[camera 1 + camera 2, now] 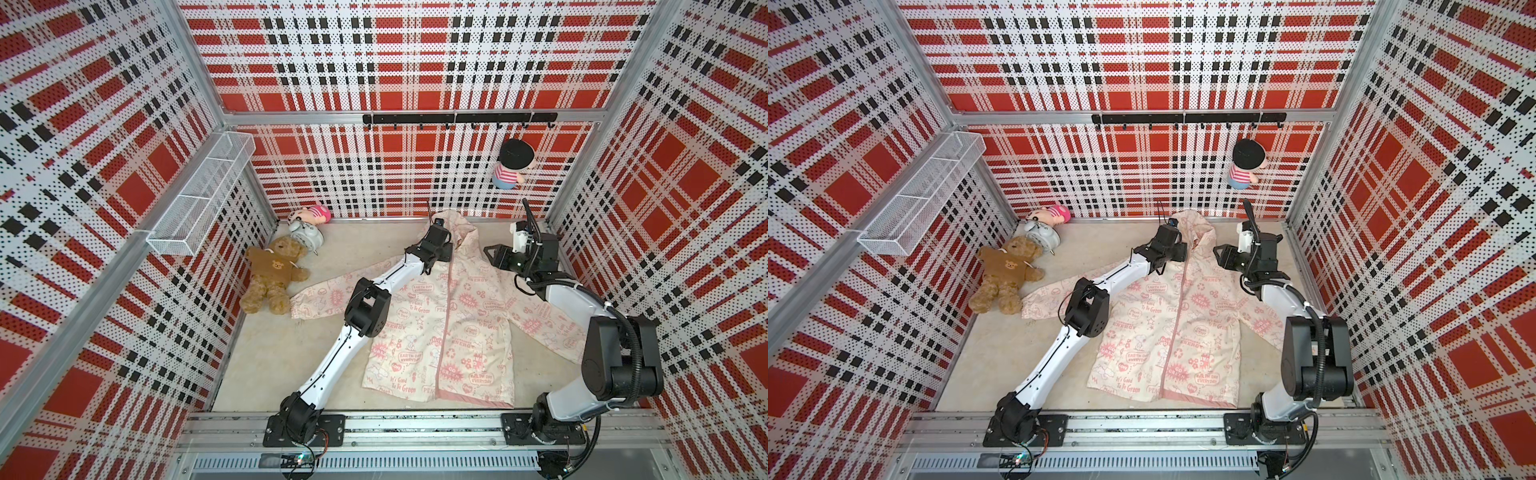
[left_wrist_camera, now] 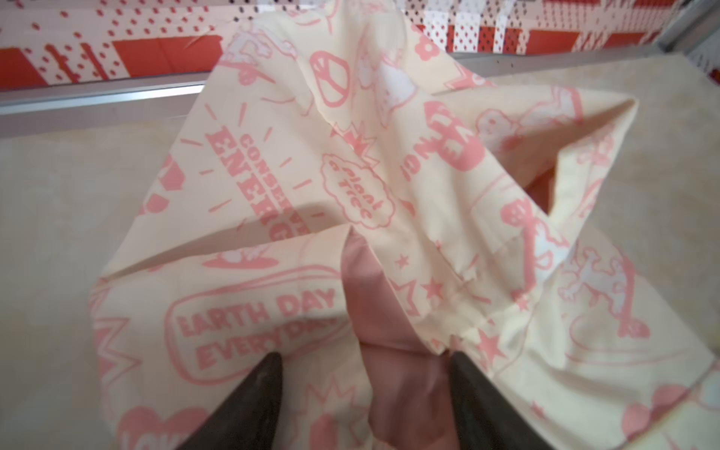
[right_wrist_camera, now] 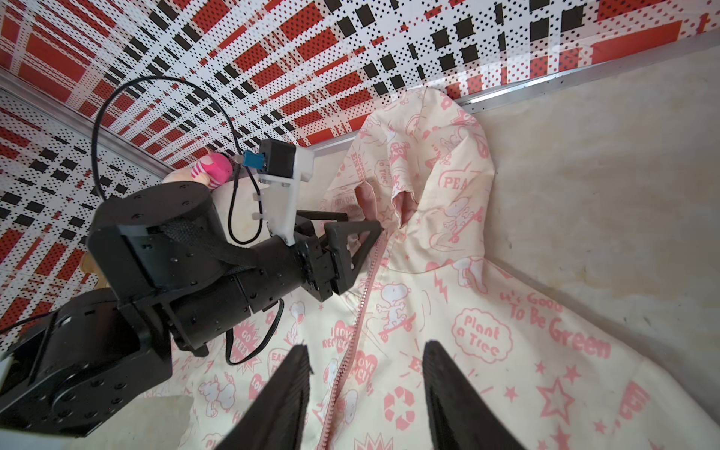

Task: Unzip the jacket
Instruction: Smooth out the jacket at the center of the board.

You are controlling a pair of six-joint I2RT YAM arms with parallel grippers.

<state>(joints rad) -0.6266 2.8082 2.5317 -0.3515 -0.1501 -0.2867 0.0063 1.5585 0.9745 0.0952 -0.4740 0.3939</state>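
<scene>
The left hand (image 2: 365,353) stands partly spread at the neck of the jacket (image 1: 457,332), its fingers on either side of the pink collar fold (image 2: 374,304) and not clamped on it. The right hand (image 3: 365,345) hovers half-spread and empty over the chest, astride the closed pink zipper (image 3: 355,323). The jacket lies front-up in the middle of the tabletop (image 1: 291,374), hood toward the back wall (image 1: 415,174).

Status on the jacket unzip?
Left claw straddling collar, grip unclear. Right claw open, hovering beside hood. Jacket flat, zipper closed. Nothing blocking.
</scene>
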